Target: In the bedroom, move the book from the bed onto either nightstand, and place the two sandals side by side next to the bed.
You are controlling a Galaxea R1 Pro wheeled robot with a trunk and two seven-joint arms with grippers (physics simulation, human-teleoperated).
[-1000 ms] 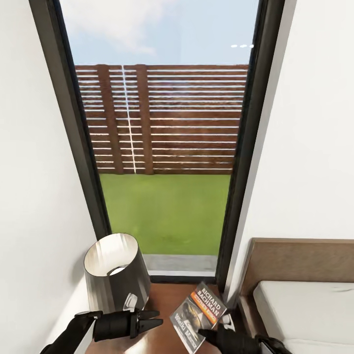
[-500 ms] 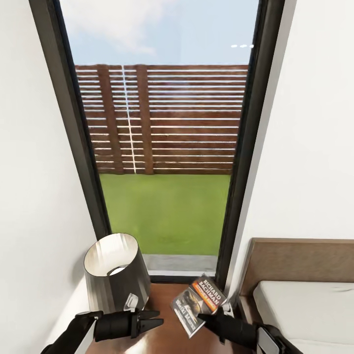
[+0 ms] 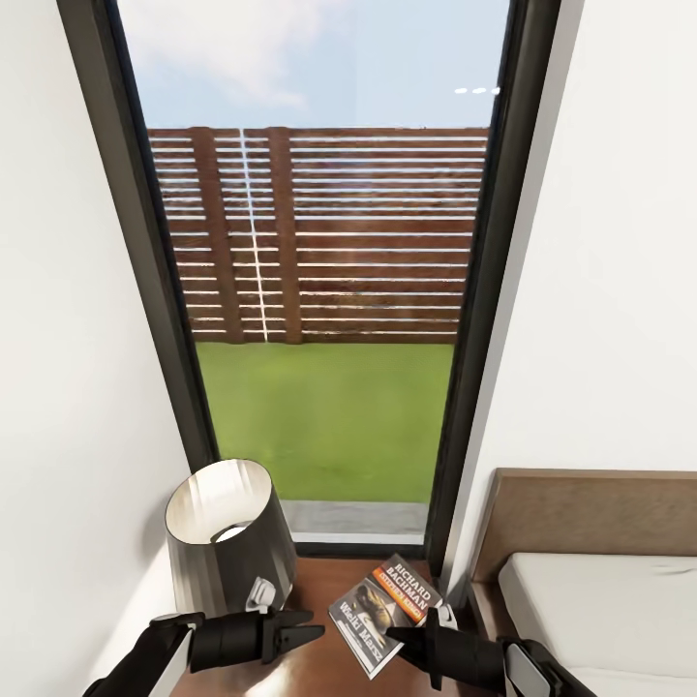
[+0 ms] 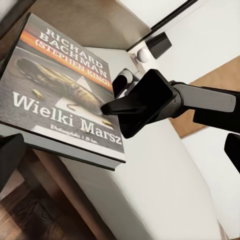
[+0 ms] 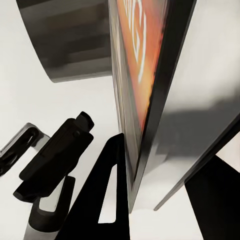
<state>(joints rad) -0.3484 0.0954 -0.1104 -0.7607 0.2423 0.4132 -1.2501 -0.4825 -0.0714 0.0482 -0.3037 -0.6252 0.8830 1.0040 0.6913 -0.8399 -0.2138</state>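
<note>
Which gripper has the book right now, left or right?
The right gripper: it is clamped on the book's lower edge, holding it tilted above the nightstand. The left gripper holds nothing, pointing toward the book beside the lamp.

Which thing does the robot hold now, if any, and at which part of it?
The right gripper holds the book, clamped on its lower edge, over the nightstand. The left gripper holds nothing.

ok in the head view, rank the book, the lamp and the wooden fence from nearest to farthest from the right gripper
1. The book: held in the right gripper above the nightstand.
2. The lamp: to the left on the nightstand, past the book.
3. The wooden fence: outside the window, beyond the grass, farthest by a wide margin.
</note>
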